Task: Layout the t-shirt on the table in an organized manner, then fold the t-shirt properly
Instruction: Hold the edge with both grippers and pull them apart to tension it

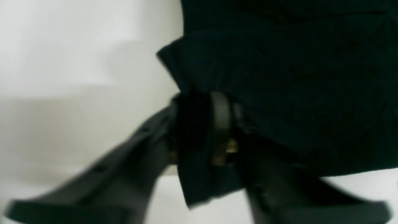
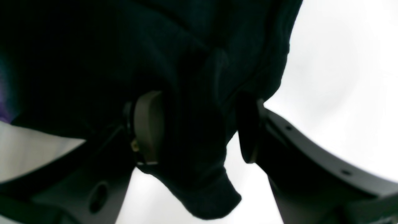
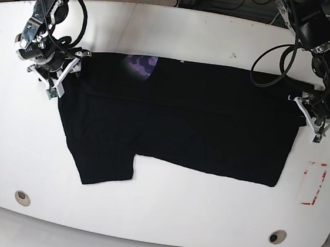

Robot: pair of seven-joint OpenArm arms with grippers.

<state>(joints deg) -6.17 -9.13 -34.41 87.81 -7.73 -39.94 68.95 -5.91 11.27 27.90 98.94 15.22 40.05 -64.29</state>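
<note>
- Your base view gives you the whole t-shirt (image 3: 183,122), lying across the upper and middle part of the white table (image 3: 144,210), with a folded-over band along its far side; neither wrist view takes in that full outline.
- The base view shows you a purple patch (image 3: 141,65) on that band. The right wrist view catches only a purple sliver at its left edge, and the left wrist view shows none.
- Up close in the left wrist view, the left gripper (image 1: 194,130) has its jaws a little apart, with a narrow strip of black cloth between them. The fingers are blurred.
- In the right wrist view, the right gripper (image 2: 199,130) has its jaws clearly apart, a bunched corner of cloth between them and poking out past them.
- Only the base view shows you the red-and-white tape rectangle (image 3: 313,183) and the two round holes (image 3: 22,198) near the table's near edge.
</note>
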